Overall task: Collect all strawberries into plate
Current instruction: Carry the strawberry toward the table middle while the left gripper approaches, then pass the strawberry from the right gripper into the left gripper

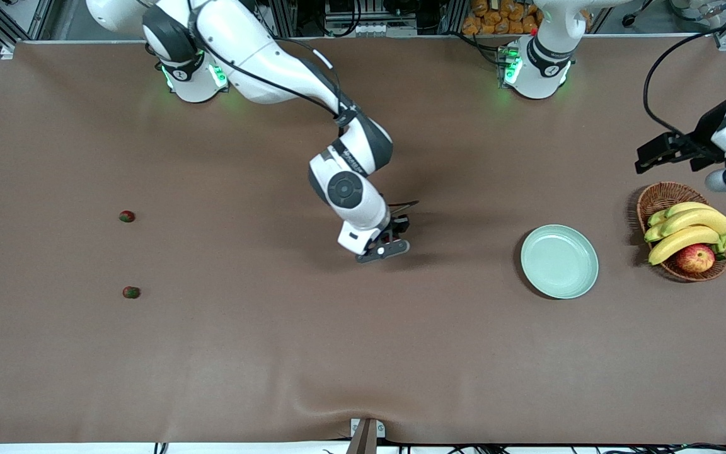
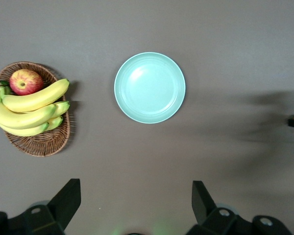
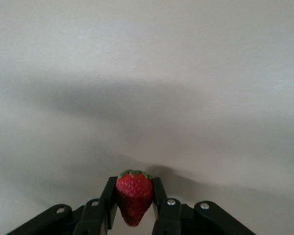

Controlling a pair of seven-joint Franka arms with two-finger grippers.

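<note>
**Inspector A:** Front view first. What is lying on the table (image 1: pixel 275 353)?

**Inspector B:** Two strawberries, small, red with dark green caps, are sitting toward the right arm's end of the table, well apart from the plate: one strawberry (image 1: pixel 126 216) farther from the camera, the other strawberry (image 1: pixel 131 292) nearer. The plate (image 1: pixel 559 261) is lying toward the left arm's end: round, shallow, pale mint-green, with a smooth rim. Just beside it a wicker basket (image 1: pixel 659 198) is holding bananas (image 1: pixel 684 230) and an apple (image 1: pixel 695 258).

**A:** The grippers?

**B:** The right gripper (image 1: pixel 389 243) is hanging over the middle of the table, between the two strawberries and the plate, with a spot of red between its fingers. The left gripper (image 1: pixel 659 153) is waiting above the basket's end of the table.

**A:** Left wrist view?

**B:** The left gripper's fingers (image 2: pixel 68 198) are standing wide apart, holding nothing. The plate (image 2: pixel 150 115) and the basket (image 2: pixel 44 144) are showing below it.

**A:** Right wrist view?

**B:** The right gripper (image 3: pixel 134 203) is clamping a third strawberry (image 3: pixel 134 192) between its fingers: glossy red, seeded skin, green leafy cap at one end, pointed tip at the other.

**A:** Any writing?

**B:** There is small lettering on the right arm's wrist band; I cannot read it.
</note>
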